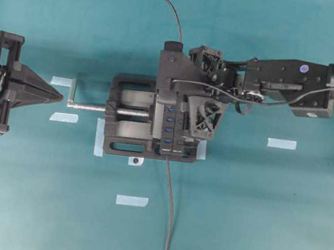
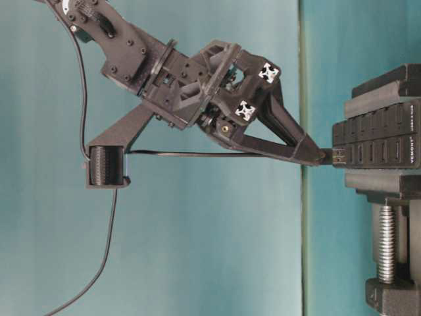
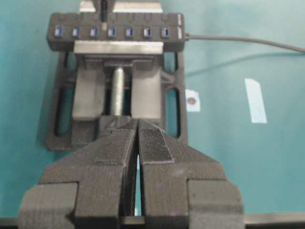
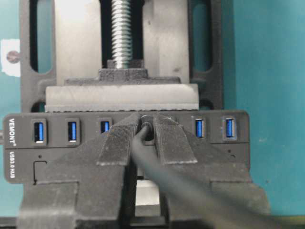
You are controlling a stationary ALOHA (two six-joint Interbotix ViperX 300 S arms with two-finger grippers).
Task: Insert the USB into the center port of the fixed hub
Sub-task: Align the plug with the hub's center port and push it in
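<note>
Right gripper (image 1: 184,112), seen from overhead, hangs over the long narrow black hub (image 1: 171,129) clamped in the black vise (image 1: 130,123) on the teal desk (image 1: 254,210); the left gripper (image 1: 57,94) sits well apart near the silver screw handle (image 1: 76,91).

From table level, the right gripper's fingertips pinch the small black USB plug (image 2: 337,157) — its metal tip sits right at the hub's face, about mid-row, with its thin dark cable (image 2: 197,154) trailing back.

From the left wrist, the left gripper's pads (image 3: 152,143) are pressed together on nothing, facing seven blue ports.

From the right wrist, the plug (image 4: 145,128) covers the center port — fingers clamped on either side.
</note>
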